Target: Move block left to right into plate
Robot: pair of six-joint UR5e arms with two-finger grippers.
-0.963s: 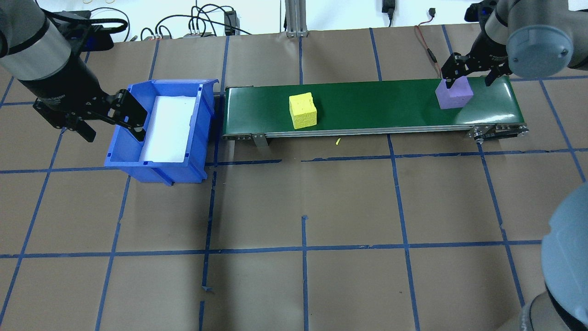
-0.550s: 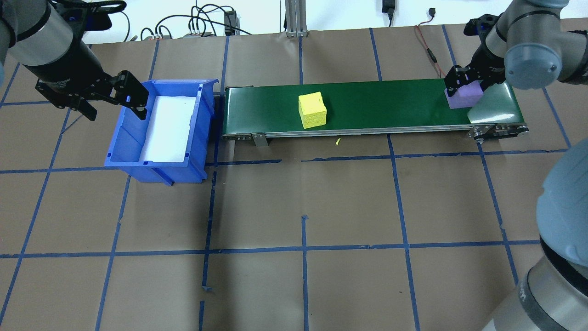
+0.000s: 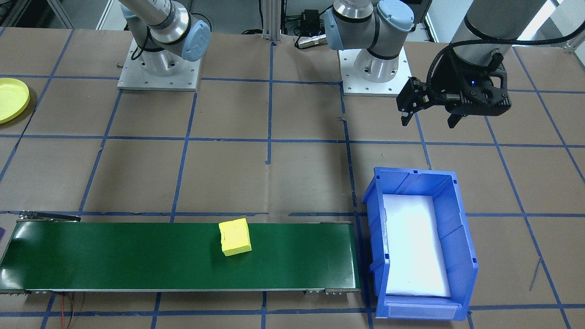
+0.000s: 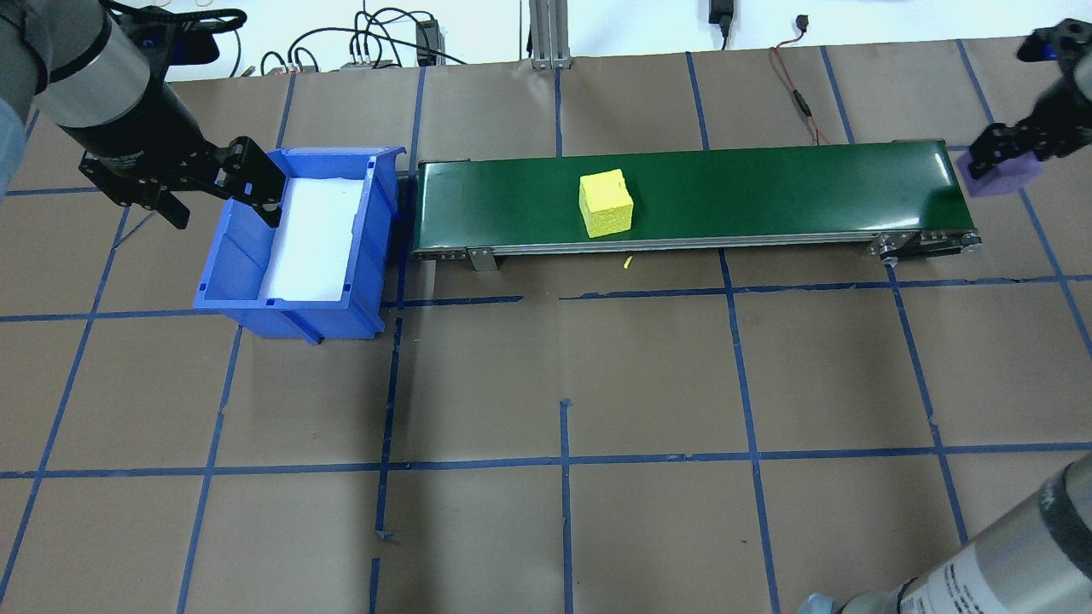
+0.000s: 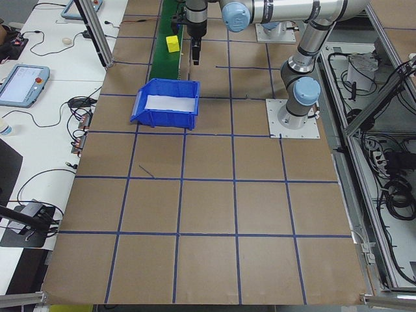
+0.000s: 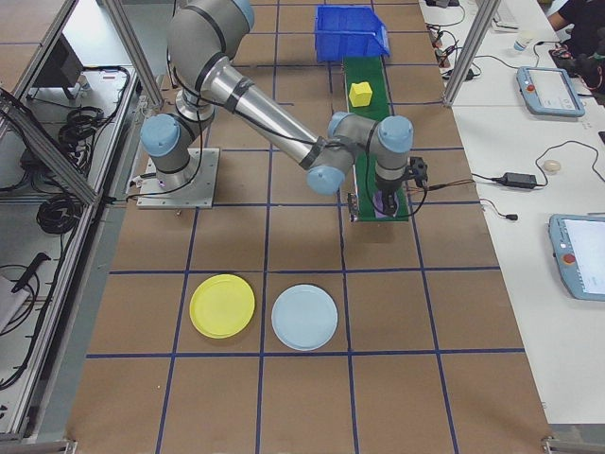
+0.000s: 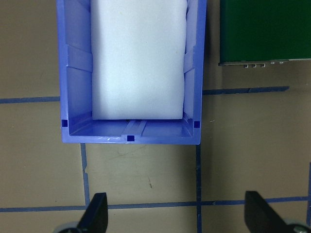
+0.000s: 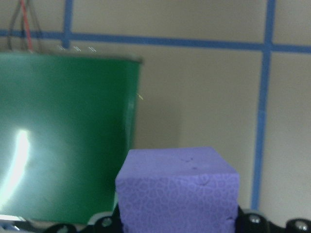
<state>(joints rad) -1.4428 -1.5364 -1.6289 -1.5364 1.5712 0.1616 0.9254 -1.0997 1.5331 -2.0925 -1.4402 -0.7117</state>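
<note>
My right gripper is shut on a purple foam block and holds it in the air just past the right end of the green conveyor belt. The right wrist view shows that block filling its lower middle. A yellow block sits on the belt, a little left of its middle. The yellow plate lies on the table on the robot's right, away from the belt, and shows again as the plate. My left gripper hangs open and empty at the blue bin's left rim.
The blue bin, lined with white foam, stands at the belt's left end. A light blue plate lies beside the yellow one. Cables run along the table's far edge. Brown paper with blue tape lines covers the table.
My right gripper closed on the purple block and carried it off the belt's right end. The yellow block rode rightward along the belt. My left gripper moved slightly toward the table's far edge.
</note>
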